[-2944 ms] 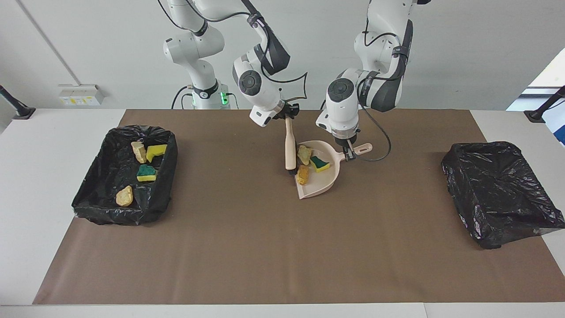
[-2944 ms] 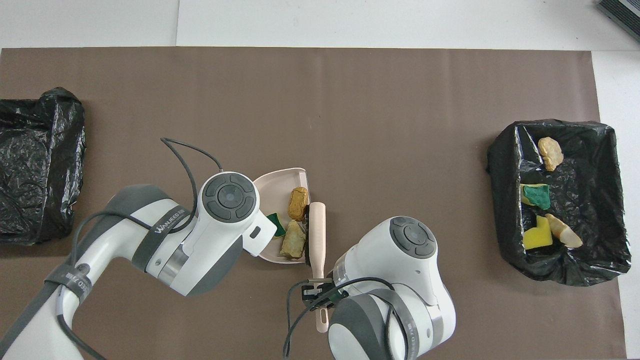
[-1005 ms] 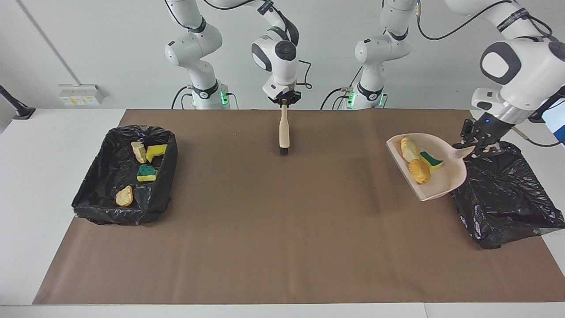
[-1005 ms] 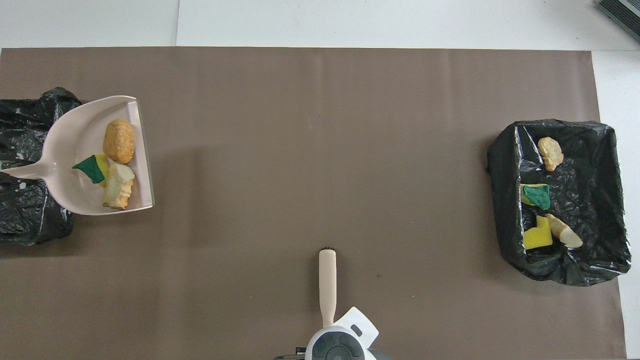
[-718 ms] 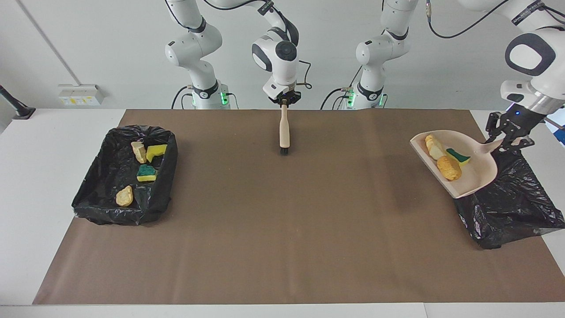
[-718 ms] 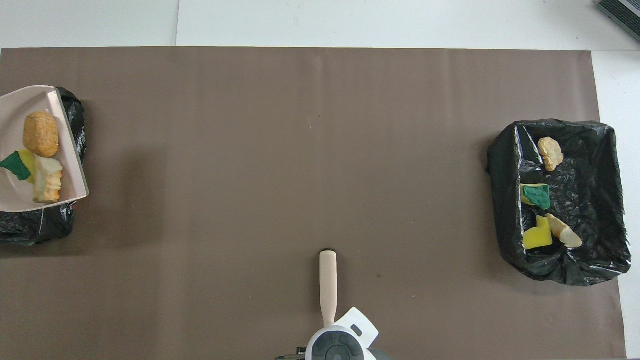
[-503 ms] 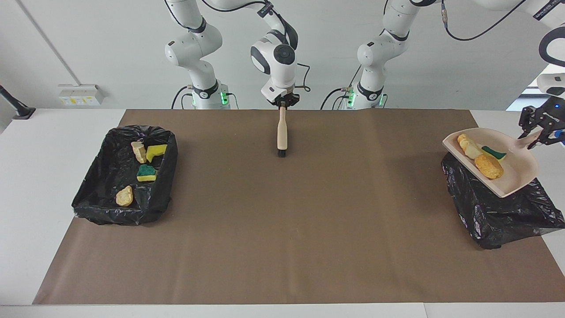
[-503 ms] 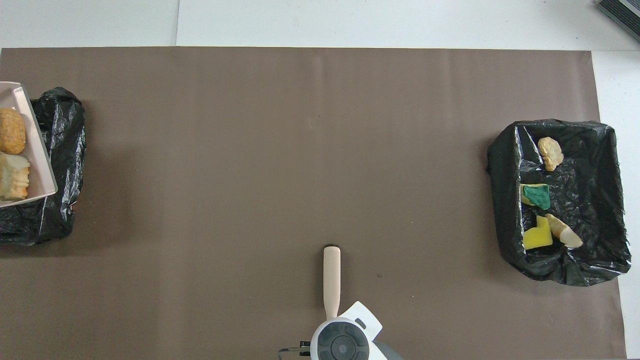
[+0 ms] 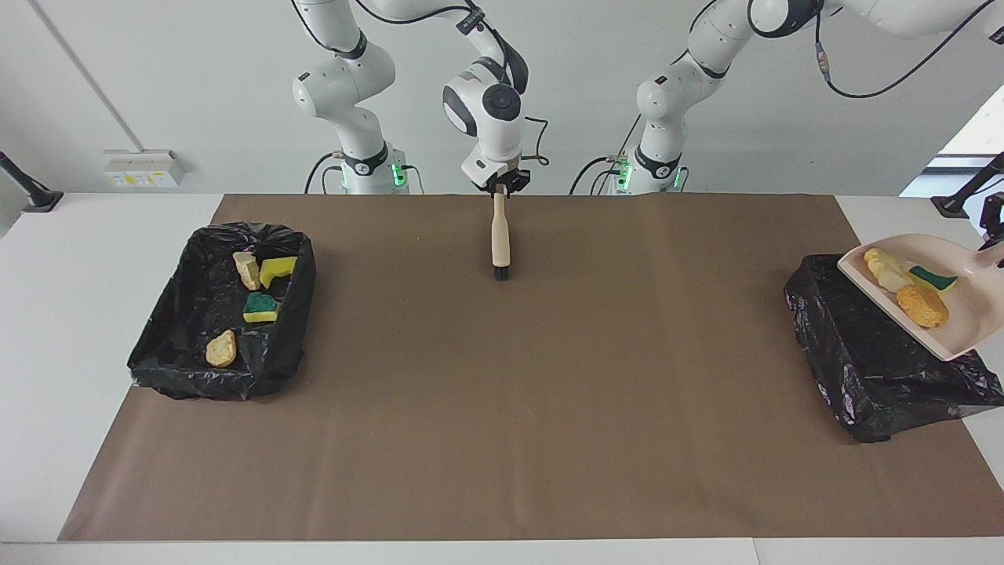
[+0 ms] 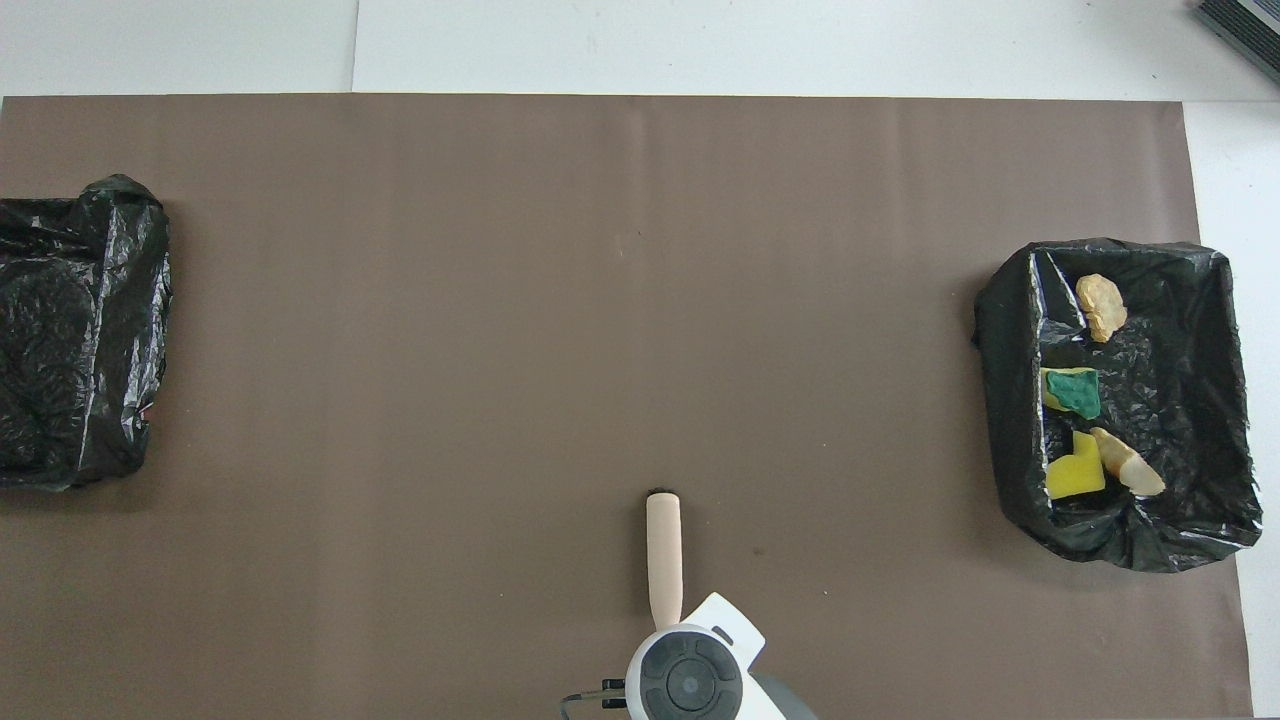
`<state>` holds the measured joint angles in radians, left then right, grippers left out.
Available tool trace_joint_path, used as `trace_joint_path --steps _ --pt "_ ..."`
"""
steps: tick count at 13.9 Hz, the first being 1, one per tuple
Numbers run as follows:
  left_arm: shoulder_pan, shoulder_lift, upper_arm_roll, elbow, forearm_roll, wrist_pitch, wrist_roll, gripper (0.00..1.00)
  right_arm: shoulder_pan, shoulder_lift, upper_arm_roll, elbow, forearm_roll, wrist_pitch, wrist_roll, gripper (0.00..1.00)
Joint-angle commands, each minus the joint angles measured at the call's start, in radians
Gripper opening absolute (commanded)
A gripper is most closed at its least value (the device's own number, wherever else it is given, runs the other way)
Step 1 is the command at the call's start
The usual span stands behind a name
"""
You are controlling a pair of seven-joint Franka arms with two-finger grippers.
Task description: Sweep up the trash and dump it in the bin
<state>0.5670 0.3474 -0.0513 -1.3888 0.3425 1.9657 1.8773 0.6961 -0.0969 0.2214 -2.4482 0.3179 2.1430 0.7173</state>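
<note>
**Dumping step, pan loaded and not yet tipped.** The dustpan (image 9: 953, 326) is held in the air over the black-lined bin (image 9: 878, 369) at the left arm's end of the table (image 9: 502, 408). It is gripped at its handle by the left jaws, which are closed on it at the facing view's edge. Three pieces of trash (image 9: 902, 286) are carried in the pan, near its lip and well apart from those jaws. Four more pieces (image 9: 249, 302) lie in the second bin (image 9: 169, 353) at the right arm's end. The brush (image 9: 500, 239) is kept nearly flat by the right jaws, closed on its handle end, while that arm waits. A tilt of the lip downward is judged to be required next, so that the pieces slide inside the bin's rim.
</note>
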Motion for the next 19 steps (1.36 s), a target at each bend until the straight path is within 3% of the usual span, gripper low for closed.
trace_joint_path --steps 1,4,5,7,8,10,12,15,17,19 --pt "-0.041 0.005 -0.005 -0.044 0.172 0.111 0.017 0.0 -0.012 0.014 0.004 0.009 0.021 0.02 -0.033 0.41" --pt "-0.074 0.007 -0.004 -0.056 0.341 0.148 0.017 0.0 -0.012 0.029 0.004 0.035 0.023 0.011 -0.027 0.41" --pt "-0.088 0.004 -0.005 -0.058 0.416 0.141 0.017 0.0 -0.012 0.029 0.003 0.035 0.023 0.008 -0.032 0.46" --pt "-0.105 -0.004 -0.002 -0.058 0.467 0.145 0.017 0.0 -0.012 0.028 0.003 0.035 0.023 0.005 -0.036 0.61" --pt "-0.11 -0.011 -0.004 -0.055 0.515 0.147 0.019 0.0 -0.012 0.029 0.003 0.037 0.023 0.005 -0.036 0.75" --pt "-0.136 -0.027 -0.004 -0.053 0.576 0.148 0.019 0.0 -0.012 0.029 0.003 0.037 0.021 0.005 -0.036 0.83" --pt "-0.144 -0.051 -0.004 -0.046 0.604 0.134 0.02 0.0 -0.012 0.029 0.003 0.038 0.021 0.005 -0.036 1.0" --pt "-0.19 -0.085 -0.005 -0.042 0.595 0.084 0.019 0.0 -0.017 0.025 -0.005 0.055 0.021 -0.011 -0.038 1.0" --pt "-0.216 -0.102 -0.013 -0.041 0.569 0.046 0.008 0.0 -0.078 0.016 -0.005 0.098 0.013 -0.034 -0.042 1.0" --pt "-0.281 -0.117 -0.012 -0.041 0.483 -0.026 -0.022 0.0 -0.119 0.016 -0.007 0.17 0.001 -0.113 -0.044 1.0"
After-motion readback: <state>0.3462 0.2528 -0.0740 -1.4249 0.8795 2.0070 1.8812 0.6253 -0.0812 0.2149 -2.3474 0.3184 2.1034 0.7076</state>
